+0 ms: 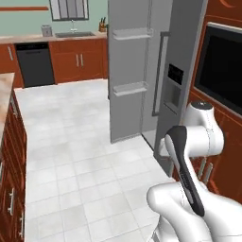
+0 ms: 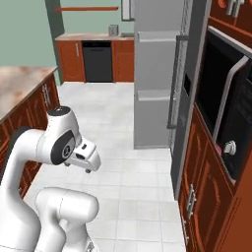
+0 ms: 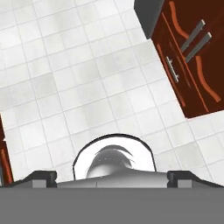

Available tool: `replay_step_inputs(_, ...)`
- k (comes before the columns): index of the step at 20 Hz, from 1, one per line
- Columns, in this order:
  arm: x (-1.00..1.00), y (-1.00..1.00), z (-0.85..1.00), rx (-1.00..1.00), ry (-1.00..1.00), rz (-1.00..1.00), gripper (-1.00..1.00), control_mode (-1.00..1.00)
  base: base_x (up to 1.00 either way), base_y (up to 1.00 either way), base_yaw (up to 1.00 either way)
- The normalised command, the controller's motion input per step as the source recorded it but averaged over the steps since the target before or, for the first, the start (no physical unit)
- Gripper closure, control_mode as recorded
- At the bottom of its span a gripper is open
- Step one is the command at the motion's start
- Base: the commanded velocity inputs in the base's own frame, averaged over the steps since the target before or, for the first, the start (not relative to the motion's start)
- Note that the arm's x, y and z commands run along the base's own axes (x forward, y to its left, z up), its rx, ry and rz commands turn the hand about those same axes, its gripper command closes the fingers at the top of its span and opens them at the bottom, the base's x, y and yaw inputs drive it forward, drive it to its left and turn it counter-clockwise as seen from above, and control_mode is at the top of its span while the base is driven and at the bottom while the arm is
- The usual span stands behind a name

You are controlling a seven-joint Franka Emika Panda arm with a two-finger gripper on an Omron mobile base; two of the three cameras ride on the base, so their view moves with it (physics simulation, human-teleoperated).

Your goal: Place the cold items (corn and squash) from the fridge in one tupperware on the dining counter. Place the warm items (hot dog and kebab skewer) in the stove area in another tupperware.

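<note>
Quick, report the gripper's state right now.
Gripper: open, jaws spread wide, holding nothing, pointed down at the white tile floor.

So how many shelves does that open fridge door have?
2: upper white shelf and lower white shelf on the grey steel fridge door. Others may be hidden.

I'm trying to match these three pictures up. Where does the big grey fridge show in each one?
Left base view: the fridge stands upper middle, one door swung open.
Right base view: it stands top centre.
Hand view: its lower corner shows at the top, right of centre; this view looks down on white floor tiles.
Shared landmark: the black dishwasher on the far wall.
</note>
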Motion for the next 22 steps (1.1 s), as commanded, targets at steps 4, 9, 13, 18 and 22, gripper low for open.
replay_step_inputs(4,0.0,0.0,0.0,0.0,0.0,0.0,-1.0,1.0,0.93,0.07,-0.38)
replay_step_inputs(9,0.0,0.0,0.0,0.0,0.0,0.0,-1.0,1.0,0.97,0.36,-0.45)
replay_step_inputs(13,0.0,0.0,0.0,0.0,0.0,0.0,-1.0,1.0,0.89,0.61,-0.46)
replay_step_inputs(18,0.0,0.0,0.0,0.0,0.0,0.0,-1.0,1.0,0.53,0.71,-0.51)
replay_step_inputs(22,0.0,0.0,0.0,0.0,0.0,0.0,-1.0,1.0,0.04,0.74,-0.56)
